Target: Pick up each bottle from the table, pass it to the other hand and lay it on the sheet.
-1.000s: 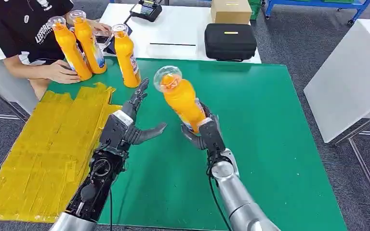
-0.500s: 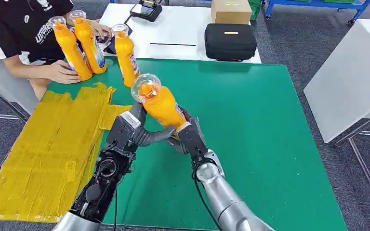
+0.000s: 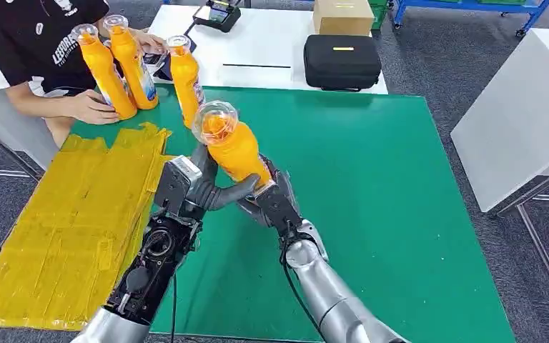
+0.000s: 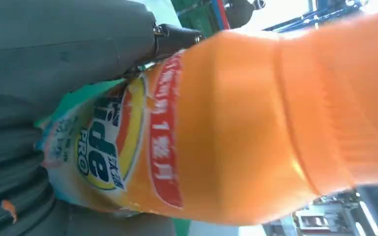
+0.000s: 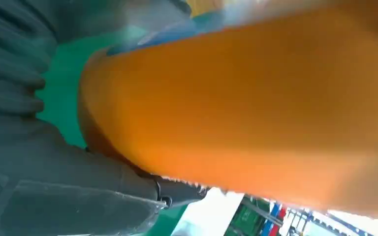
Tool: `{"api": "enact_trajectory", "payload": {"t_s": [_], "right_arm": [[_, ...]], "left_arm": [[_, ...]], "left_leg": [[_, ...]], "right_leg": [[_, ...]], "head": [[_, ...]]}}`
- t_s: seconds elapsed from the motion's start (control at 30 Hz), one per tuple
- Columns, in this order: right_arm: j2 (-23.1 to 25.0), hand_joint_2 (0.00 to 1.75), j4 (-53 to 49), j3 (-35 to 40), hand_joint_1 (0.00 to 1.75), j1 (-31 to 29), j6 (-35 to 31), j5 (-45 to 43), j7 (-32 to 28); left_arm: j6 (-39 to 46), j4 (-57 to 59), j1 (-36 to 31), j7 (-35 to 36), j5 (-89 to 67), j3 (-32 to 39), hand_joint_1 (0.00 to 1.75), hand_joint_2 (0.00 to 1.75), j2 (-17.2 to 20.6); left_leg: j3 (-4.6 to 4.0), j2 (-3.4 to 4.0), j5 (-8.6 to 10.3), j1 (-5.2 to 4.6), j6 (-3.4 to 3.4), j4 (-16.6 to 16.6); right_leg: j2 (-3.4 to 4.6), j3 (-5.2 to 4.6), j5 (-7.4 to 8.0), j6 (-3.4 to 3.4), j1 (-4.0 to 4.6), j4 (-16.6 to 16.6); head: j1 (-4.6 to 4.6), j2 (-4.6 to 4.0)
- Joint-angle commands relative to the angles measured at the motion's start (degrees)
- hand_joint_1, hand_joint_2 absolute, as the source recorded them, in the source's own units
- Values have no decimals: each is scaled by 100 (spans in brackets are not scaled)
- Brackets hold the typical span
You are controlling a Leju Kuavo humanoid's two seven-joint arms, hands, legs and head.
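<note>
Head view: right hand [image 3: 270, 202] gripped the orange detergent bottle [image 3: 234, 146] at its base, tilted above the green surface [image 3: 400, 214]; left hand [image 3: 204, 187] wrapped its lower body too.

Even, bright overhead light keeps the head view sharp, with soft shadows on the green tabletop [image 3: 400, 179] and glare on the bottle [image 3: 232, 146] cap, while both wrist views are close, blurred and overexposed at their edges.

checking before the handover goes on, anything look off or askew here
Nothing spilled or damaged. The bottle tilts, cap toward the person, between the left hand and right hand. The yellow sheet has a ragged edge.
</note>
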Motion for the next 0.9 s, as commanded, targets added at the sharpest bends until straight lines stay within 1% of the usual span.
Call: {"api": "enact_trajectory", "payload": {"t_s": [0.03,0.1,0.13,0.17,0.2,0.23,0.3,0.33,0.4,0.43,0.5,0.53,0.57,0.6,0.63,0.67,0.7,0.73,0.77,0.8,0.83,0.87,0.9], "right_arm": [[-38,175,-280,469,175,-61,195,-182,32],[-38,175,-280,469,175,-61,195,-182,32],[-44,175,-342,438,175,-38,234,-249,104],[-75,175,-506,462,175,33,288,-334,223],[-97,175,-658,468,175,99,320,-427,352],[-117,175,-801,484,175,156,291,-465,455],[-160,175,-1165,527,175,305,315,-537,601],[-190,175,-1409,572,175,394,326,-565,716],[-215,175,-1689,649,175,487,499,-710,965],[-210,175,-1691,651,175,486,500,-712,969],[-210,175,-1691,651,175,486,500,-712,969],[-218,175,-1680,692,175,470,518,-757,993],[-227,175,-1710,732,175,471,534,-793,1001],[-241,175,-1758,773,175,474,528,-832,1010],[-247,175,-1793,786,175,481,523,-845,1019],[-252,175,-1866,806,175,493,502,-870,1050],[-268,175,-1963,833,175,515,491,-942,1118],[-277,175,-2008,845,175,526,451,-957,1194],[-308,175,-2095,899,175,538,414,-917,1262],[-313,175,-2144,906,175,552,407,-925,1317],[-359,175,-2328,968,175,609,383,-929,1401],[-364,175,-2361,976,175,617,370,-929,1414],[-368,175,-2382,978,175,622,365,-930,1422]], "left_arm": [[-117,536,-324,60,259,-109,175,175,25],[-117,536,-324,60,259,-109,175,175,25],[-119,545,-323,64,291,-93,175,175,22],[-118,558,-326,73,344,-81,175,175,25],[-108,567,-330,81,381,-70,175,175,32],[-103,571,-326,90,409,-51,175,175,38],[-120,567,-317,113,510,-14,175,175,49],[-108,572,-311,126,568,17,175,175,59],[-102,546,-265,141,660,93,175,175,92],[-103,550,-256,142,662,96,175,175,102],[-103,550,-256,142,662,96,175,175,102],[-92,505,-222,145,681,114,175,175,112],[-70,465,-184,148,689,128,175,175,131],[-57,432,-143,162,723,155,175,175,144],[-54,414,-122,163,730,162,175,175,156],[-64,379,-80,170,780,199,175,175,172],[-73,337,-38,191,845,240,175,175,190],[-84,321,-18,203,880,262,175,175,197],[-109,301,7,222,945,305,175,175,204],[-121,292,17,235,979,328,175,175,210],[-106,256,45,260,1047,377,175,175,232],[-103,253,49,266,1063,394,175,175,232],[-109,252,48,271,1073,404,175,175,243]], "left_leg": [[15,0,-7,2,-9,0],[29,3,-14,3,-13,1],[19,4,-9,1,-10,-1],[29,7,-15,2,-13,2],[19,3,-10,4,-10,1],[34,4,-16,2,-14,1],[13,0,-5,3,-8,-2],[26,-1,-11,1,-12,-1],[9,2,-4,0,-6,-2],[26,6,-14,0,-11,1],[15,7,-7,0,-8,-3],[31,10,-16,1,-14,0],[18,9,-9,0,-10,-2],[31,11,-17,2,-14,2],[25,16,-12,-1,-11,-3],[15,13,-8,0,-8,-3],[26,17,-13,0,-12,-2],[13,15,-7,0,-8,-3],[31,24,-16,0,-14,-2],[15,16,-7,-3,-8,-6],[31,26,-17,0,-14,-3],[15,17,-8,-2,-8,-5],[18,19,-10,-1,-9,-4]], "right_leg": [[-7,15,-8,-9,3,1],[-8,28,-15,-13,5,2],[-4,18,-8,-9,2,0],[-4,27,-14,-13,3,3],[-5,20,-9,-10,5,-1],[-7,33,-16,-14,4,1],[-7,14,-6,-8,4,-3],[-11,26,-13,-12,2,1],[-3,8,-4,-7,1,-2],[-4,24,-13,-12,2,2],[0,14,-5,-8,1,-2],[0,29,-13,-14,3,1],[1,16,-7,-10,1,-1],[1,29,-14,-14,4,3],[8,21,-8,-11,1,-1],[7,13,-4,-8,1,-1],[8,23,-9,-12,1,0],[9,11,-3,-8,1,-2],[14,25,-10,-14,2,1],[10,11,-3,-8,-2,-2],[15,26,-10,-14,2,0],[11,12,-3,-8,-1,-2],[13,15,-4,-10,0,-2]], "head": [[0,0],[2,0],[-2,0],[2,0],[0,0],[0,0],[2,0],[0,0],[0,0],[0,0],[0,0],[0,0],[2,0],[0,0],[2,0],[2,0],[2,0],[2,0],[0,0],[2,0],[2,0],[2,0],[0,0]]}}
